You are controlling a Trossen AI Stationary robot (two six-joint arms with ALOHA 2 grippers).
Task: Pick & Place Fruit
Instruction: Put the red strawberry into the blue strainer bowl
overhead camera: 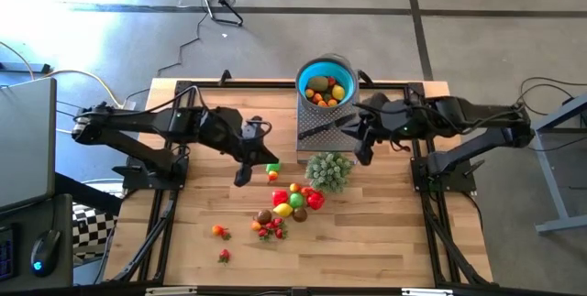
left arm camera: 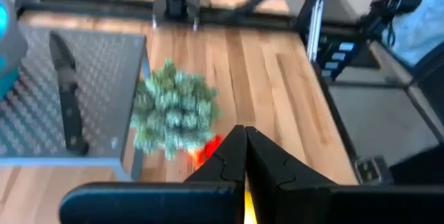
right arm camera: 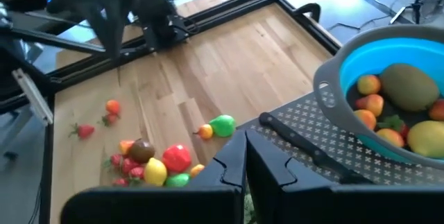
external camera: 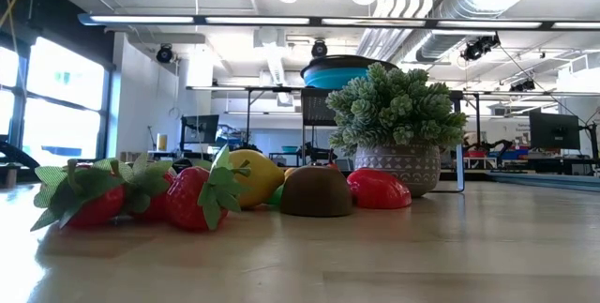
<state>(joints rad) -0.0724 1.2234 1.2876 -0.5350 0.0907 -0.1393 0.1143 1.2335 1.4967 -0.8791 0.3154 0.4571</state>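
High view: toy fruits (overhead camera: 292, 202) lie loose on the table (overhead camera: 385, 241); others fill the blue bowl (overhead camera: 306, 71). Left gripper (overhead camera: 242, 177) and right gripper (overhead camera: 363, 157) both hover clenched, empty.

bowl (left arm camera: 4, 37) cut by frame edge, fruit (left arm camera: 208, 148) behind plant (left arm camera: 173, 109)

My two arms are dark, nearly black all over, built of rounded links joined by bulkier cylindrical joints. Each one rises from a black base block bolted to a black rail frame. My left arm (overhead camera: 165, 126) ends in a black cap at its nine o'clock end. Black cables trail from my right arm (overhead camera: 459, 117). My fingers (left arm camera: 244, 156) are matte black, flat-faced wedges with stepped notches along their inner edges, tapering to narrow tips.
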